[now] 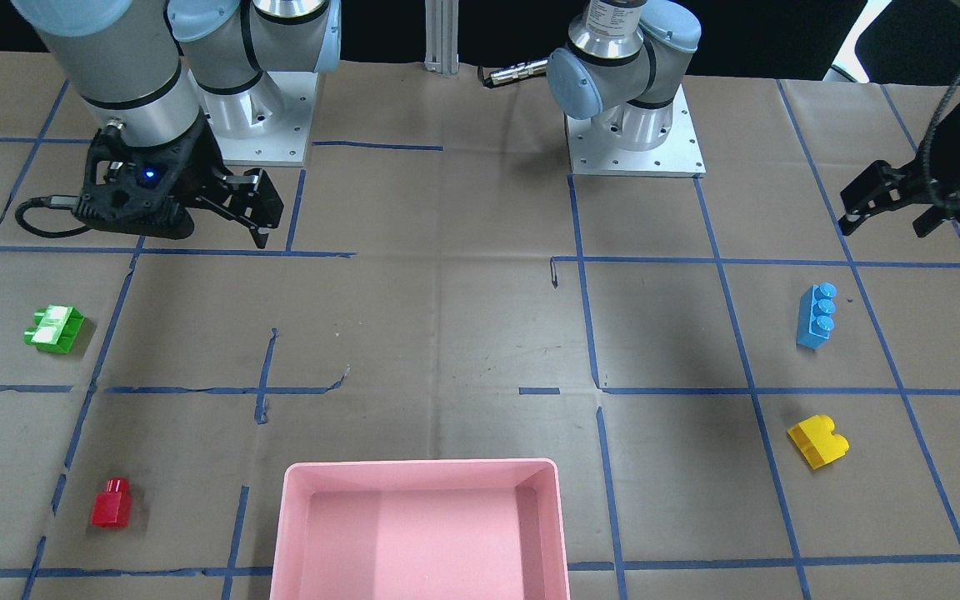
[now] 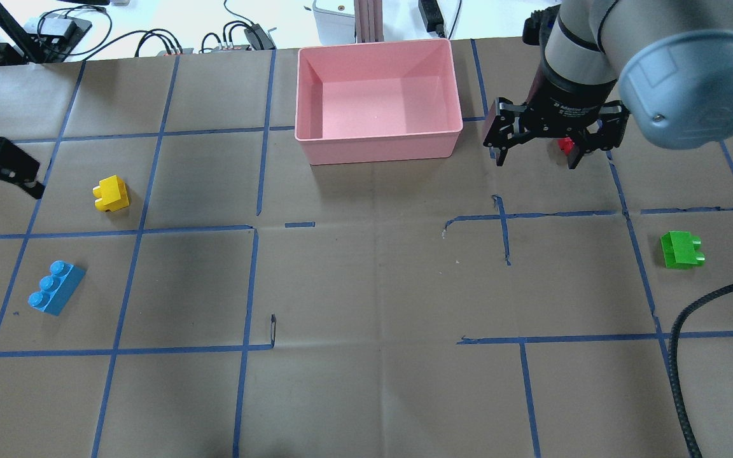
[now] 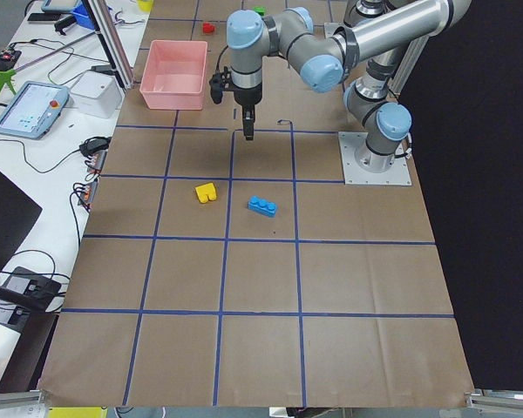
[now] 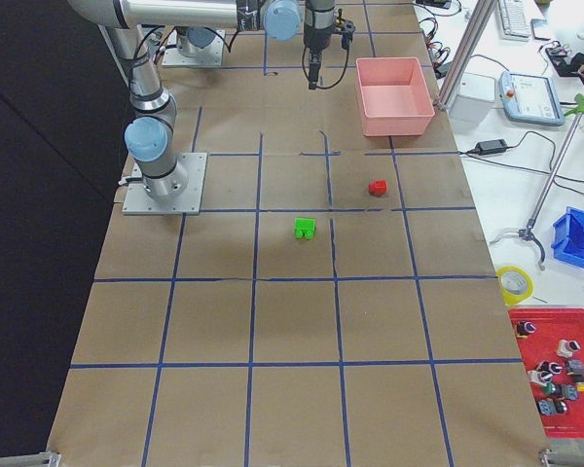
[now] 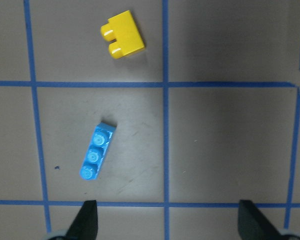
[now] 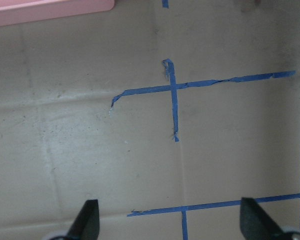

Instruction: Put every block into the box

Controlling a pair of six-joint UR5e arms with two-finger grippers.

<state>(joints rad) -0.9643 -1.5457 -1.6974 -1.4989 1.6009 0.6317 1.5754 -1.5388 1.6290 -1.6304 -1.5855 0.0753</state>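
The pink box (image 1: 290, 517) stands empty at the table's far edge from the robot, and also shows in the overhead view (image 2: 376, 147). The green brick (image 2: 681, 249) and the red brick (image 1: 112, 503) lie on my right side. The red one is partly hidden behind my right gripper in the overhead view. The blue brick (image 5: 96, 151) and the yellow brick (image 5: 122, 41) lie on my left side. My left gripper (image 5: 170, 220) is open and empty above the table, near the blue brick. My right gripper (image 2: 537, 159) is open and empty, right of the box.
Brown paper with a blue tape grid covers the table. The two arm bases (image 1: 634, 125) (image 1: 255, 117) stand at the robot's edge. A black cable (image 2: 684, 331) hangs at the overhead view's right. The box's edge (image 6: 50, 10) shows in the right wrist view.
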